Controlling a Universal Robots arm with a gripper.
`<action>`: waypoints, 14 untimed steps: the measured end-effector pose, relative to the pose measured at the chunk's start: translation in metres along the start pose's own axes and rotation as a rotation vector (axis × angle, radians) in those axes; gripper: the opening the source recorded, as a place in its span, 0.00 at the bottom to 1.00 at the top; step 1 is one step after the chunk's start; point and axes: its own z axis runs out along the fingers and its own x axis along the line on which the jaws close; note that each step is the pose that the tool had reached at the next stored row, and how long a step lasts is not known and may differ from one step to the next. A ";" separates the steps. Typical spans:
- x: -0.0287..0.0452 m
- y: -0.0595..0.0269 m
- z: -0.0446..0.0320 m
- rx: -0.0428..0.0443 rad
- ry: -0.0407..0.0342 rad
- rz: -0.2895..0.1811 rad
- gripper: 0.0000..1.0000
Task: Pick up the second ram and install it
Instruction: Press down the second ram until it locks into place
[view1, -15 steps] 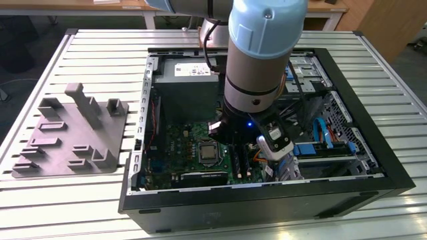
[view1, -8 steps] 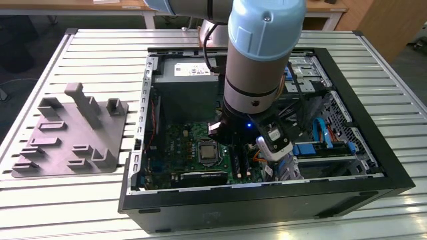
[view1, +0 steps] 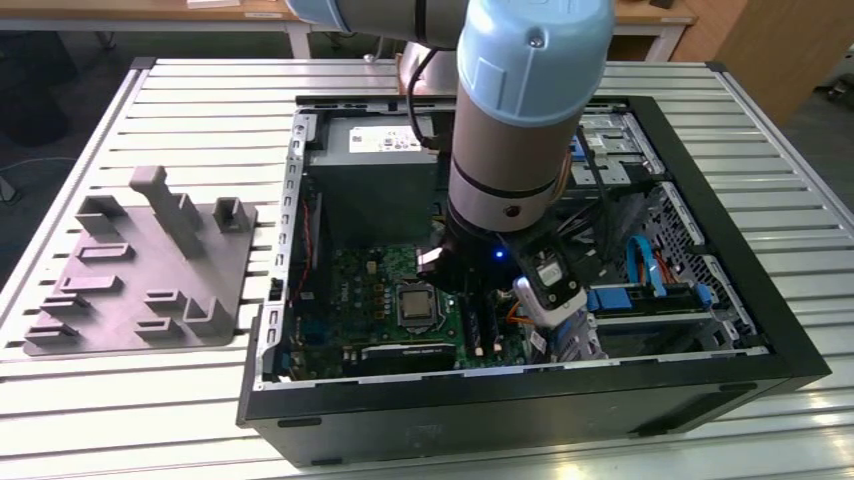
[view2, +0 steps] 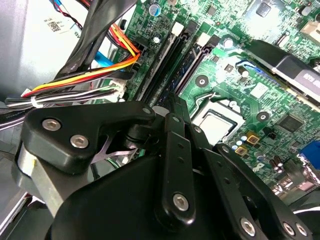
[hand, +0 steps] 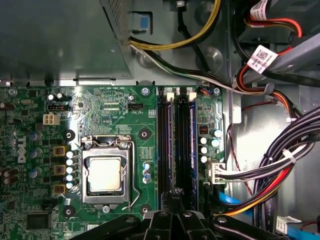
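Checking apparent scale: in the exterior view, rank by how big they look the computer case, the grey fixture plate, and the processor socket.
1. Computer case
2. Grey fixture plate, though its nearness to the camera is uncertain
3. Processor socket

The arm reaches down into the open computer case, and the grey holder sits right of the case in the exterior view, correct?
No. The grey holder sits to the exterior view's left of the computer case. The arm does reach down into the case, as the exterior view shows.
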 end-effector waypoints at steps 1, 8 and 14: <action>0.0000 -0.0002 0.0008 0.0000 0.0000 0.000 0.10; -0.0010 -0.0006 0.0021 0.0002 0.0013 0.000 0.10; -0.0012 -0.0012 0.0020 0.0003 0.0024 0.000 0.10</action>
